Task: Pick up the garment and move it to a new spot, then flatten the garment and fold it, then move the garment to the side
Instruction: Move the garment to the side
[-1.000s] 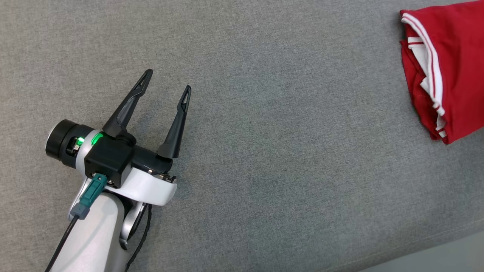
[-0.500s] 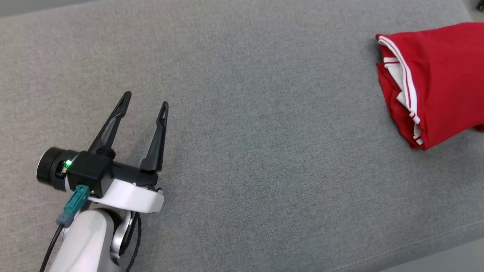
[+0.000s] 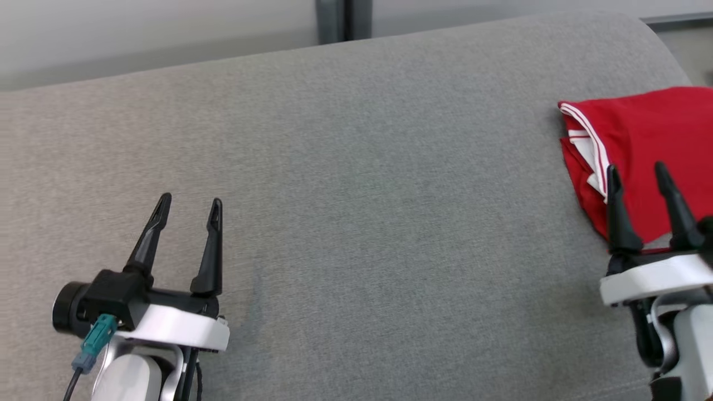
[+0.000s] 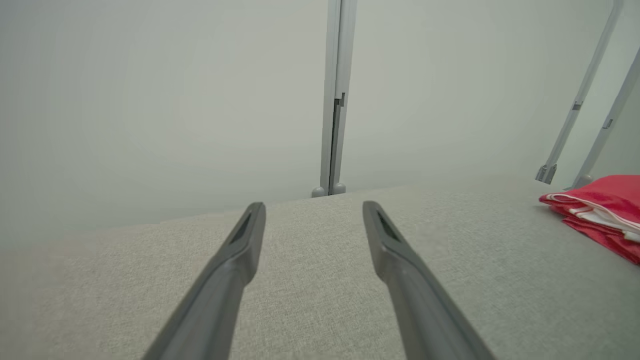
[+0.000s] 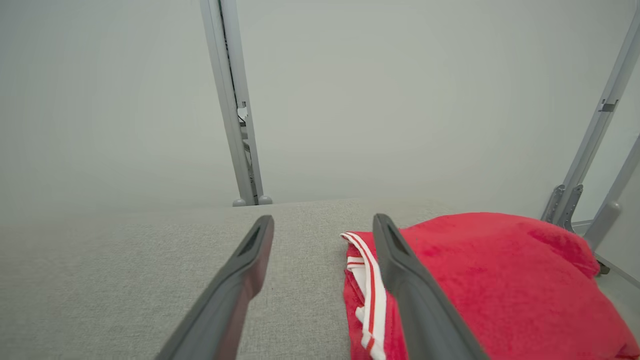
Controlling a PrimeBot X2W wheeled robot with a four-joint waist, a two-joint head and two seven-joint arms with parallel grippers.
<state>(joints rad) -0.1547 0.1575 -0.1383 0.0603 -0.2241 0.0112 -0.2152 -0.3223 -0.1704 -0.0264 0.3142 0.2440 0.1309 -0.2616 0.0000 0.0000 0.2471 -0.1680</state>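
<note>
Where the right gripper (image 3: 636, 166) points, the garment (image 3: 640, 122) lies.

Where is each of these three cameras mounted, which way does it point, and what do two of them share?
Head view: on the robot's head, facing forward and down at the grey cushion; left tool lower left, right tool lower right, both open.
Left wrist view: on the left wrist, looking along its own fingers across the cushion to a pale wall.
Right wrist view: on the right wrist, looking along its fingers at the folded red garment.
Shared: both wrist views show the garment and a grey post.
</note>
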